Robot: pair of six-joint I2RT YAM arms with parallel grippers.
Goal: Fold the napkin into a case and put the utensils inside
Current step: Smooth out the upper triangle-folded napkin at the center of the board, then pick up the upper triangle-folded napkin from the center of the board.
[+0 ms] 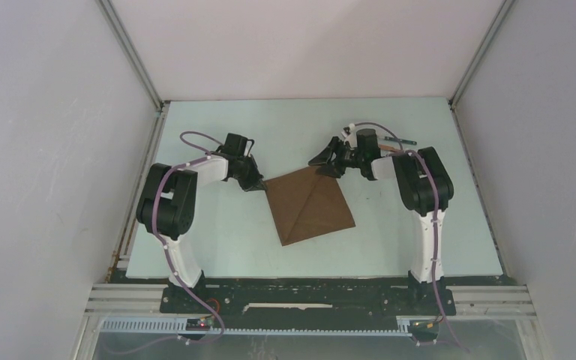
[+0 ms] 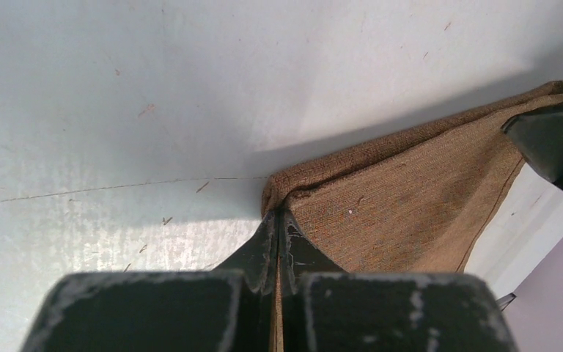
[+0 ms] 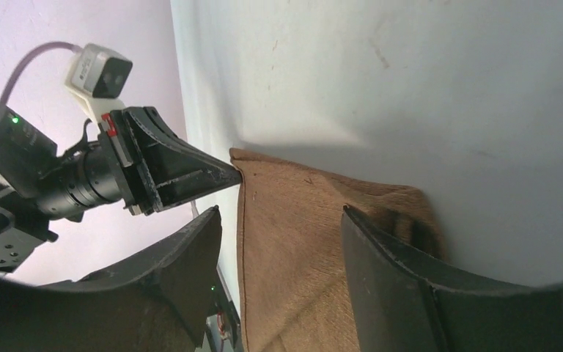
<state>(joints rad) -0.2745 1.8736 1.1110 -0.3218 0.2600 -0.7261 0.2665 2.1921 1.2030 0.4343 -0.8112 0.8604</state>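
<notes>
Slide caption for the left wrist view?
Left gripper shut on a corner of the dark-brown cloth napkin on the pale table.

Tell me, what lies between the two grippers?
Only the napkin: one edge stretches from the shut left gripper to the open right gripper, seen in the top and right wrist views.

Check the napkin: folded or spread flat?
Folded at least once, it seems: the napkin lies flat with a diagonal fold line across it. Left gripper pinches one corner. How many layers, cannot tell.

The napkin (image 1: 311,206) lies on the table (image 1: 217,232) between left gripper (image 1: 258,185) and right gripper (image 1: 320,163).
</notes>
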